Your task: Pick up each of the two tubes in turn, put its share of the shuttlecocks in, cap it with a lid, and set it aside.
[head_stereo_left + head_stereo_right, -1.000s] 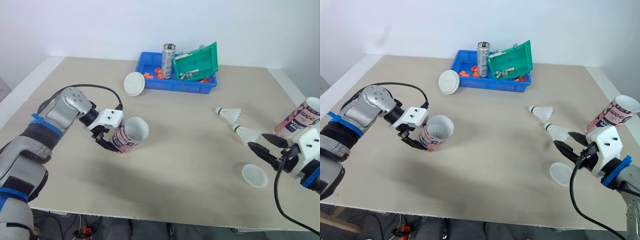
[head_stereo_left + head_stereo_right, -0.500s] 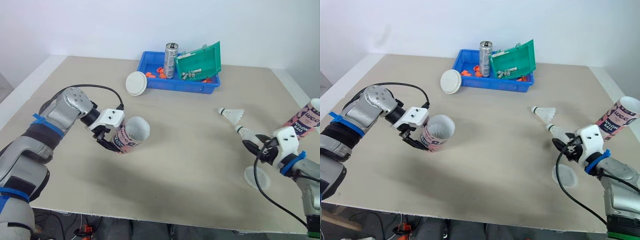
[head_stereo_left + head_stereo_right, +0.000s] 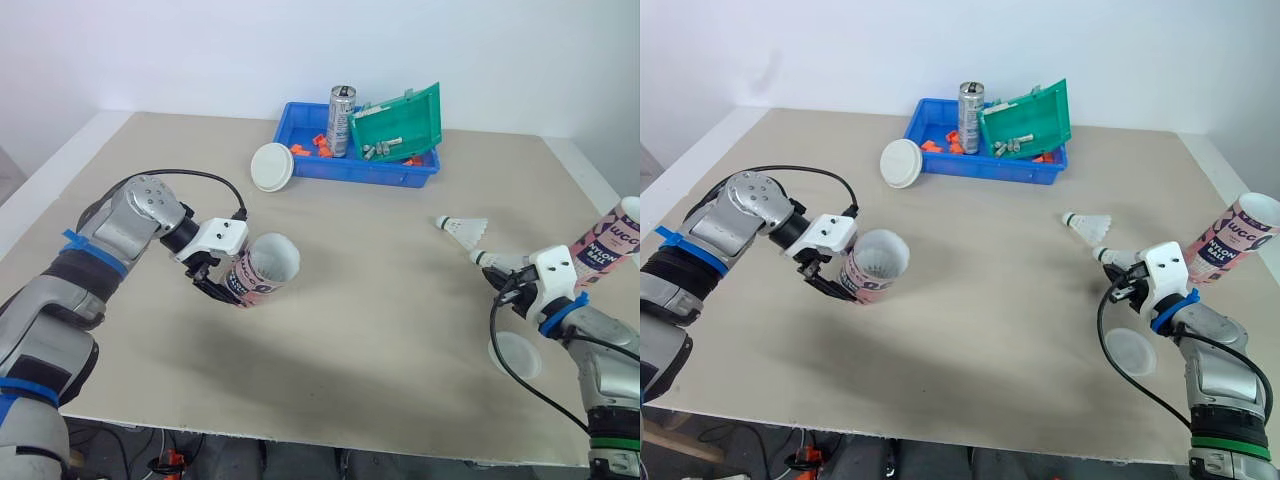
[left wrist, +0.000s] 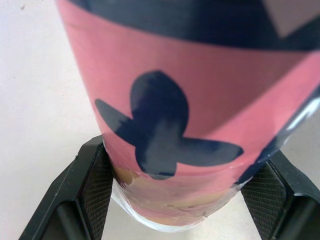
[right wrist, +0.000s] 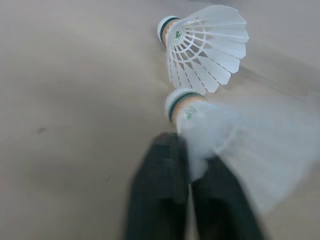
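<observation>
Two tubes (image 3: 262, 272) (image 3: 610, 240), two lids (image 3: 270, 166) (image 3: 515, 355), two shuttlecocks (image 3: 462, 226) (image 3: 492, 261); left end effector (image 3: 218, 285) grips one.

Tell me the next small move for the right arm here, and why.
Probably lift the right claw off the table and start carrying its shuttlecock toward the tube. The claw looks shut on that shuttlecock's skirt, low over the table, and the left claw grips the tube tilted, open mouth facing the right arm.
</observation>
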